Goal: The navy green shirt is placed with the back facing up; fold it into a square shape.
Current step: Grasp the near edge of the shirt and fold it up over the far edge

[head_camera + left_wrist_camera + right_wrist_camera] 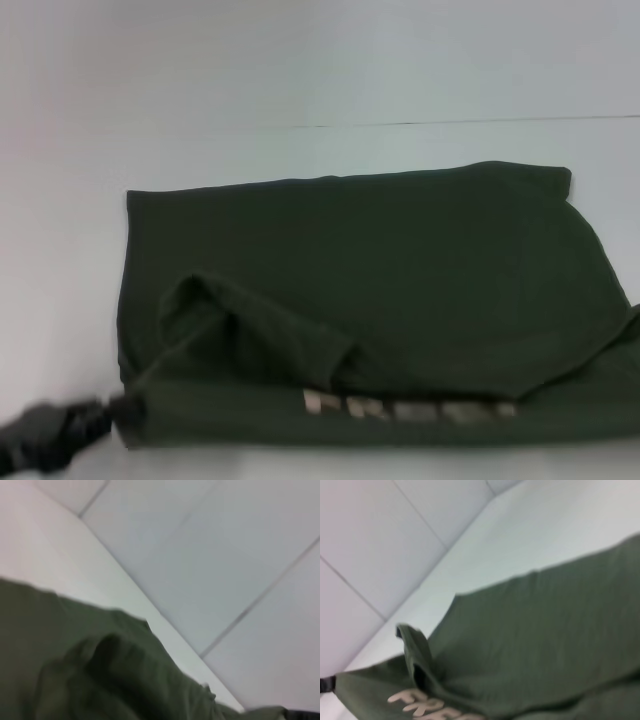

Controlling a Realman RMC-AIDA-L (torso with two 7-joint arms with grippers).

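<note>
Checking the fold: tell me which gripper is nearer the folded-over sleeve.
Left. The left gripper sits at the shirt's near left corner, just below the sleeve. The right gripper is out of view.

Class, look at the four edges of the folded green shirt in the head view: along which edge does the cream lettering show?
The near edge of the navy green shirt, closest to the robot: the cream lettering peeks out there. The other edges show plain green.
</note>
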